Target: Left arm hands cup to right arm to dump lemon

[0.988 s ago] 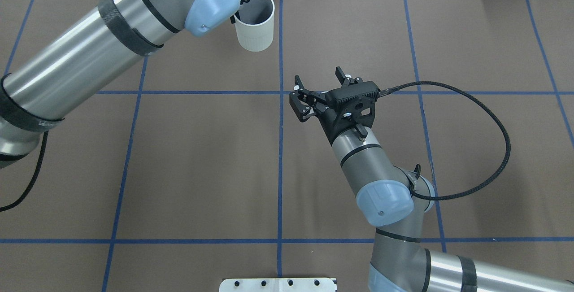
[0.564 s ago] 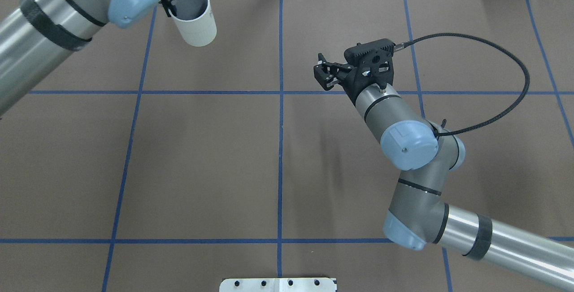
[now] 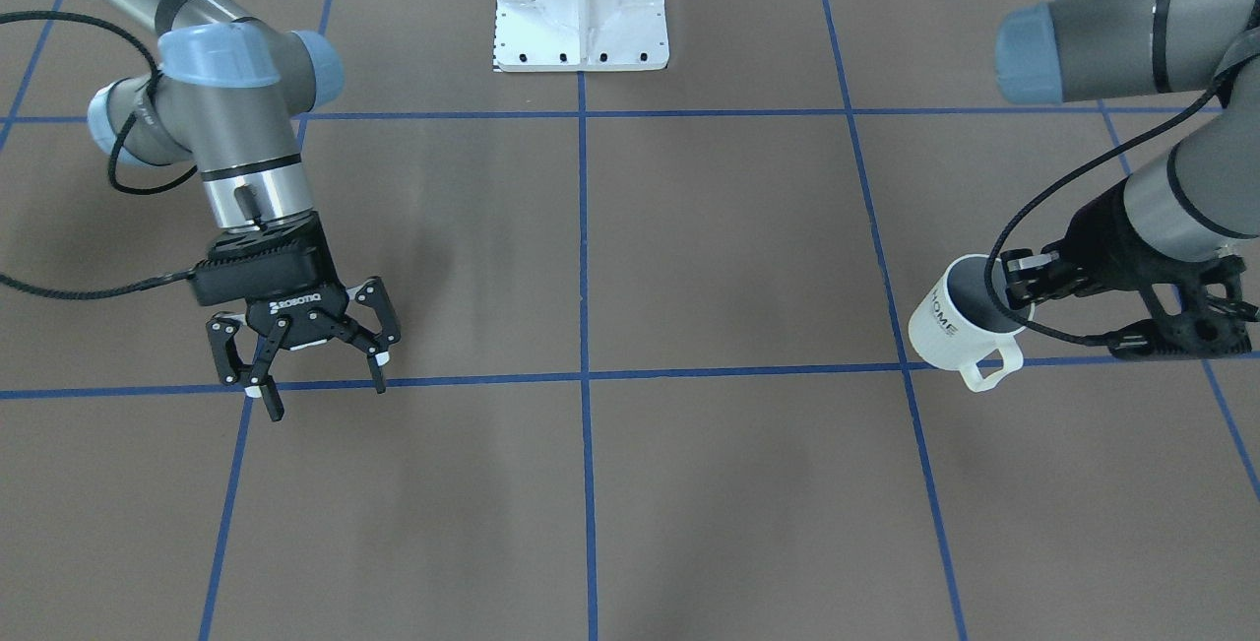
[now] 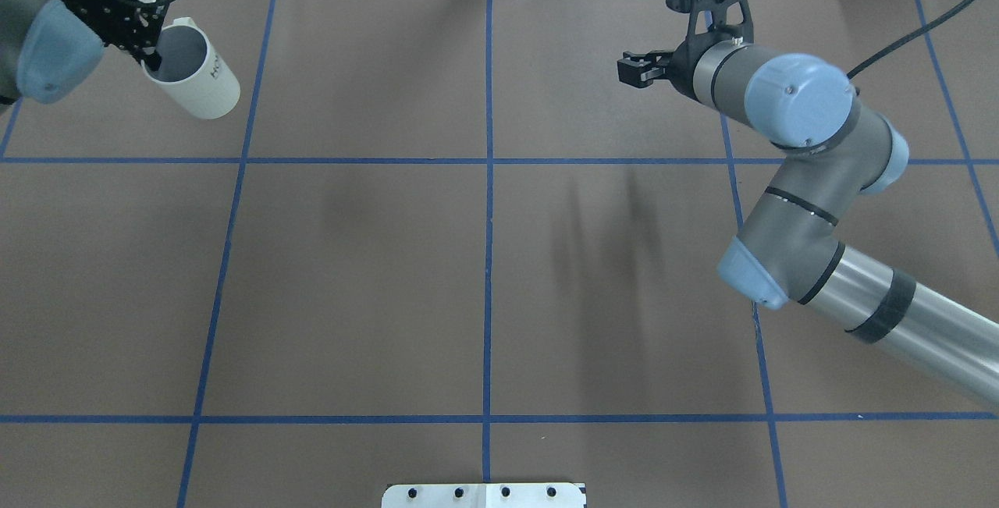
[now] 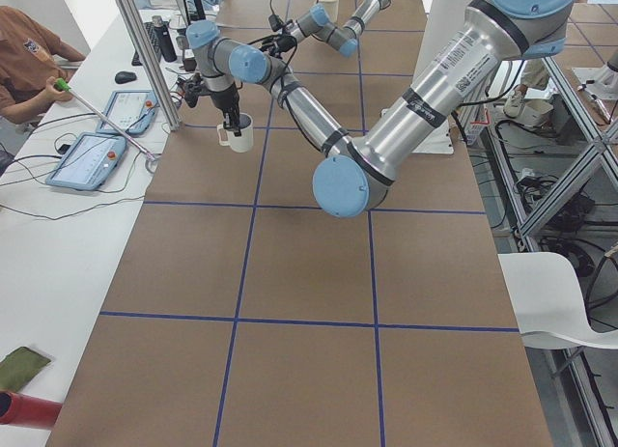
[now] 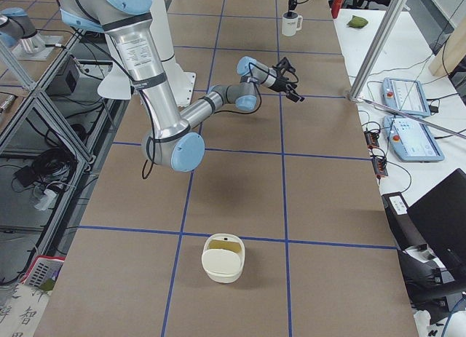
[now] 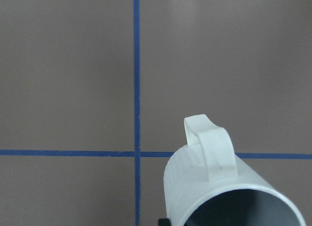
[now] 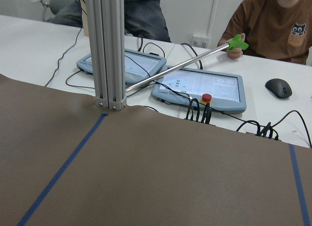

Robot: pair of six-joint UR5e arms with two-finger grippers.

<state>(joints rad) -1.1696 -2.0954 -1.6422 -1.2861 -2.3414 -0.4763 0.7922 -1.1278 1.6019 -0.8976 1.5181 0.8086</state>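
Observation:
The cream-white cup [image 3: 953, 324] with black "HOME" lettering hangs tilted at the table's far left [image 4: 195, 80]. My left gripper [image 3: 1014, 288] is shut on its rim, one finger inside, and also shows in the overhead view [image 4: 152, 59]. The left wrist view shows the cup [image 7: 219, 192] from behind, handle up, over a blue tape crossing. The grey inside shows no lemon; it is hidden or out of view. My right gripper [image 3: 328, 397] is open and empty, well above the table far from the cup [image 4: 631, 71].
A white mount plate [image 3: 581, 6] sits at the robot's edge. An aluminium post [image 8: 108, 50], tablets [image 8: 200, 89] and an operator holding a green-tipped stick are beyond the far edge. A cream container [image 6: 223, 258] with a yellowish inside stands at the table's right end.
My left arm has carried the cup leftward along the back, from near the centre line to the far left. My right arm has swung right and forward, away from the centre.

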